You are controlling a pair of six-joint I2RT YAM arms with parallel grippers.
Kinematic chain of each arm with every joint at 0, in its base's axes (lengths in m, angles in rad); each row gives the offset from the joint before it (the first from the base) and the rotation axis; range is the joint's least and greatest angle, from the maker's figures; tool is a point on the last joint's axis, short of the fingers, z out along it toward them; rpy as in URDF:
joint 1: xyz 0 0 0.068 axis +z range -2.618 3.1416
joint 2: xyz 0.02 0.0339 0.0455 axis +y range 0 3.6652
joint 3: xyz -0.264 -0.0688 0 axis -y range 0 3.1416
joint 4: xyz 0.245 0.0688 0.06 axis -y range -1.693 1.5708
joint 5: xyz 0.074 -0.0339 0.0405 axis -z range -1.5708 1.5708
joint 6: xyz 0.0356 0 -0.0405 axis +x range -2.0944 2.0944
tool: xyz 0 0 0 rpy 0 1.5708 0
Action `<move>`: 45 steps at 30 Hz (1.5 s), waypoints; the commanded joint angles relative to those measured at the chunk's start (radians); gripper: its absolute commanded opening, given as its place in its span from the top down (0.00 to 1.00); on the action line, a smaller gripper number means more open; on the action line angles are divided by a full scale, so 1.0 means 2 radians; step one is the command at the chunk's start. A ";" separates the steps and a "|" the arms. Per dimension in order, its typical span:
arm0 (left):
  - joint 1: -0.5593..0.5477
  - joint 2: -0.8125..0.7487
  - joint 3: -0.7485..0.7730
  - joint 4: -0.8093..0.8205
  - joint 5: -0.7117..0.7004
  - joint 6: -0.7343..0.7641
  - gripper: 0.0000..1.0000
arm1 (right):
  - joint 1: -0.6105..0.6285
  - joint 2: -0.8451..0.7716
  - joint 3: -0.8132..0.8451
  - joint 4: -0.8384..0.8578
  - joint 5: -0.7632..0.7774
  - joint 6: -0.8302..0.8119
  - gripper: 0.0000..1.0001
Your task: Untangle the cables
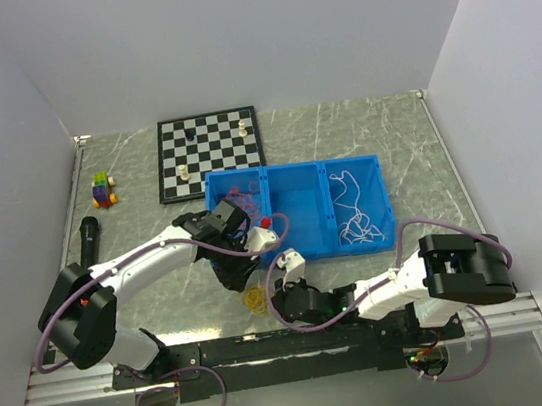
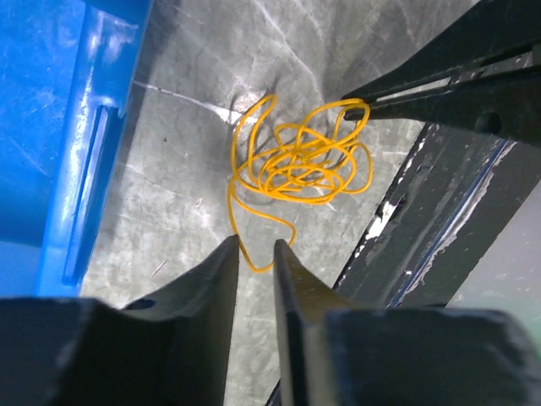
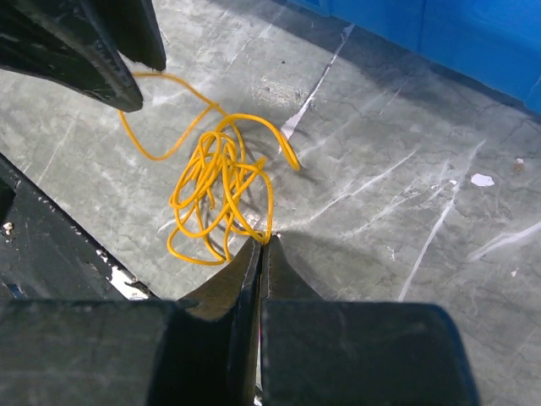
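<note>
By the near edge of the desk (image 3: pixel 397 194), the left gripper (image 2: pixel 255 244) had its jaws narrowly apart above the loose tail of the yellow cable (image 2: pixel 297 166), not yet pinching it. The tangle looked light, thin and floppy, so a free end was probably the best hold; the right gripper (image 3: pixel 263 243) was clamped on an outer loop.

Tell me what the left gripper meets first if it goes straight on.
Probably the yellow cable: its trailing loop lies right in front of the left gripper, before the main tangle.
</note>
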 commanded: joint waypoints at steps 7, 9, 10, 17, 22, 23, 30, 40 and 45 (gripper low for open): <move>-0.003 0.001 0.024 -0.012 -0.017 -0.007 0.53 | 0.006 -0.011 -0.010 0.013 0.013 0.014 1.00; -0.002 0.005 0.023 -0.008 -0.007 -0.012 0.54 | 0.006 -0.011 -0.010 0.014 0.013 0.014 1.00; -0.002 0.008 0.023 -0.009 -0.002 -0.010 0.55 | 0.007 -0.011 -0.009 0.013 0.014 0.013 1.00; -0.003 0.022 0.023 -0.007 0.002 -0.013 0.59 | 0.007 -0.012 -0.011 0.016 0.016 0.014 1.00; -0.004 0.035 0.029 -0.001 0.010 -0.019 0.74 | 0.007 -0.014 -0.012 0.017 0.018 0.013 1.00; -0.004 0.035 0.029 0.003 0.012 -0.021 0.77 | 0.007 -0.015 -0.013 0.018 0.018 0.011 1.00; -0.003 0.043 0.044 -0.006 0.036 -0.022 0.81 | 0.008 -0.015 -0.012 0.019 0.017 0.011 1.00; -0.004 0.028 0.042 -0.021 0.024 -0.019 0.48 | 0.009 -0.013 -0.010 0.020 0.018 0.009 1.00; -0.003 0.044 0.033 -0.004 0.014 -0.022 0.57 | 0.009 -0.016 -0.012 0.020 0.019 0.011 1.00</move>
